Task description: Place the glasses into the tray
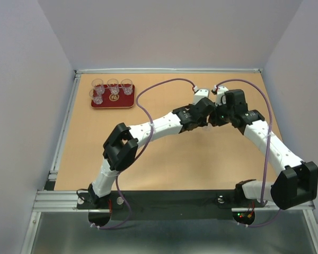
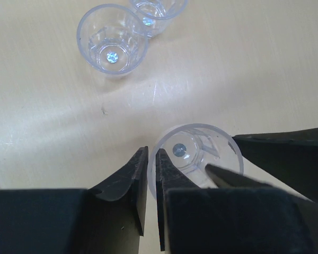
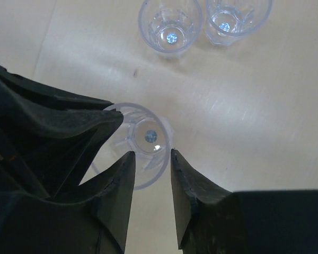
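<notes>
Tray (image 1: 124, 105) sat at the far left of the table (image 1: 175, 164), carrying four glasses (image 1: 113, 84), all upright: three in a row along its far edge and one nearer, at the left end. Both arms reached to the far centre-right of the table, their wrists close together. The overhead view did not show the glasses under them. Left gripper (image 2: 151, 153) was at one glass (image 2: 196, 151) held in the air above the bare table, well apart from the tray. One finger (image 2: 138, 180) was outside the rim and the other (image 2: 167, 185) was inside the cup. Only a thin slit lay between them, and the cup's wall ran through it, so the left gripper was recorded as clenched on that glass. Two further cups (image 2: 112, 39) stood upright beyond it, side by side on the table. Right gripper (image 3: 151, 153) was at the same cup, also up above the table. Its fingers (image 3: 122, 185) stood plainly apart, with the cup's near wall in the gap between them, so this one was recorded as released. Whether either pad touched the cup could not be told. The same pair of cups (image 3: 170, 26) stood upright beyond it, just beside each other. Purple cables (image 1: 148, 92) looped over both arms.
</notes>
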